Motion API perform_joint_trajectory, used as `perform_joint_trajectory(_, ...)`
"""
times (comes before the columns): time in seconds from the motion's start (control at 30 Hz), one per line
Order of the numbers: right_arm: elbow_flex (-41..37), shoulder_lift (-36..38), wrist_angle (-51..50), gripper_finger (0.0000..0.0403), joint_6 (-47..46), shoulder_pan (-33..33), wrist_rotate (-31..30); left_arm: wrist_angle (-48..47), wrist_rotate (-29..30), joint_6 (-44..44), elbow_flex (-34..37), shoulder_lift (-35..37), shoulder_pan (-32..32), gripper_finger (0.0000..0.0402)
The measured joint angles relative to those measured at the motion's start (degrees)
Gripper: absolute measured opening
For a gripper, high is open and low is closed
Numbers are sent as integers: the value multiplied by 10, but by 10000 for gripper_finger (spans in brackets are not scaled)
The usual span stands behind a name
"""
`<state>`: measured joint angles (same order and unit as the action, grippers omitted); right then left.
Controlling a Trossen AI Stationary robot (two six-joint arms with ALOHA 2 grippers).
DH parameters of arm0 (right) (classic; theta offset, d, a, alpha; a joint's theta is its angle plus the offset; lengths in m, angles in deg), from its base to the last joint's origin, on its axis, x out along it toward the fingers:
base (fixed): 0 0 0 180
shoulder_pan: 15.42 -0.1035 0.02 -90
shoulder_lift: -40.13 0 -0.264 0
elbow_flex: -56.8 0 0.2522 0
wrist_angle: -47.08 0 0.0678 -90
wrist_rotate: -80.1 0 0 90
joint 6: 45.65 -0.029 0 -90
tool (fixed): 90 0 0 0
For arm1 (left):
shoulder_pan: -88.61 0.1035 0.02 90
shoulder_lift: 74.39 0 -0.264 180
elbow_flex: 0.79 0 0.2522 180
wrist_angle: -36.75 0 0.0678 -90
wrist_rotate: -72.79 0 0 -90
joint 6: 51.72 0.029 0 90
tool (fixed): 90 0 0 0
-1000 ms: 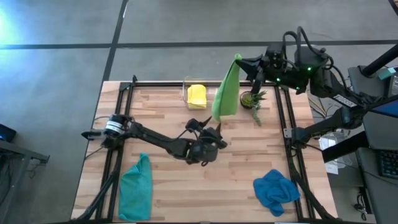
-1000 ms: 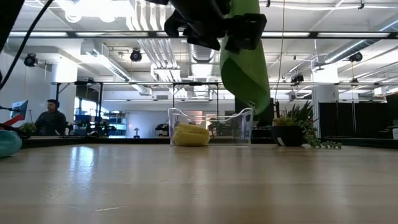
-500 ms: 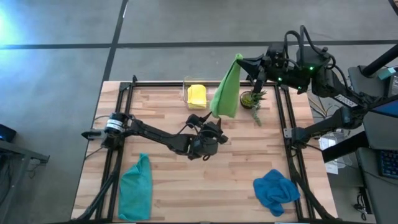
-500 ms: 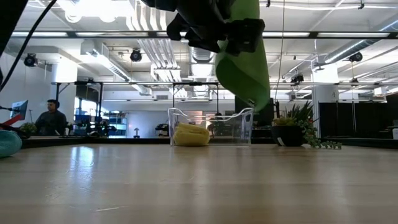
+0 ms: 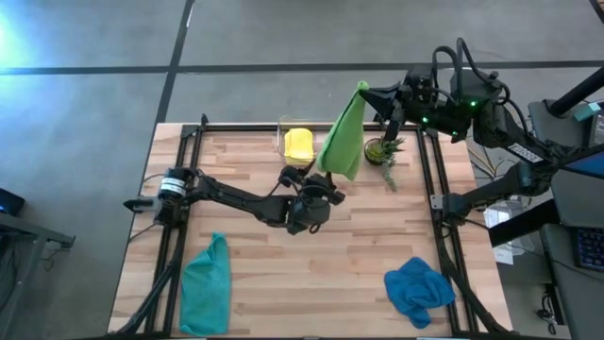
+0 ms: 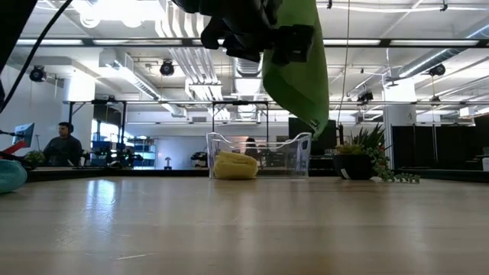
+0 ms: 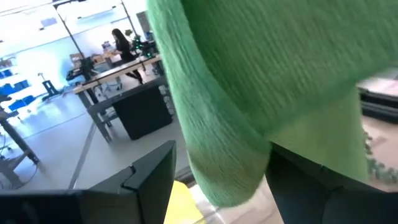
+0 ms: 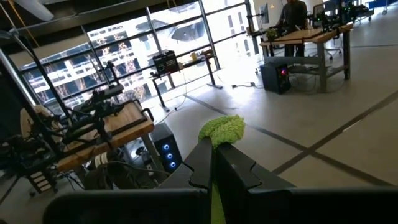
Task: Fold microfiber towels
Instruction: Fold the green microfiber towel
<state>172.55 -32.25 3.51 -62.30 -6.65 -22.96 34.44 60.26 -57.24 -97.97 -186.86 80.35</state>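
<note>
On the wooden table (image 5: 255, 236), seen from above, the teal towel (image 5: 207, 283) lies crumpled at seven o'clock. The left gripper (image 5: 321, 181) sits near the centre, fingers apart around the lower edge of the hanging lime green towel (image 5: 343, 142). At twelve o'clock the yellow towel (image 5: 298, 144) rests in a clear bin (image 6: 260, 153). The right gripper (image 5: 370, 94), at one o'clock, is clamped on the lime towel's top corner, above a small potted plant (image 5: 382, 151). The blue towel (image 5: 418, 288) lies at five o'clock.
</note>
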Motion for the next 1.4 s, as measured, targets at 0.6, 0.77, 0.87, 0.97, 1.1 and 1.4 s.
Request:
perform_joint_trajectory(0.6, 0, 9, -10, 9, 25, 0, 0, -223, 26, 38, 4, 123, -14, 14)
perform_joint_trajectory(0.77, 0, 18, -83, 9, 53, 0, 0, -416, 24, -65, 4, 183, -48, 19)
perform_joint_trajectory(0.87, 0, 22, -140, 9, 63, 0, 0, -523, 3, -146, 4, 231, -67, 19)
perform_joint_trajectory(0.97, -1, 21, -163, 9, 72, 0, 11, -564, -76, -164, 4, 277, -72, 19)
perform_joint_trajectory(1.1, -7, 12, -149, 9, 73, 0, 30, -556, -218, -118, 5, 320, -71, 19)
perform_joint_trajectory(1.4, -8, -25, -123, 9, 62, -1, 95, -558, -453, -41, 6, 379, -69, 11)
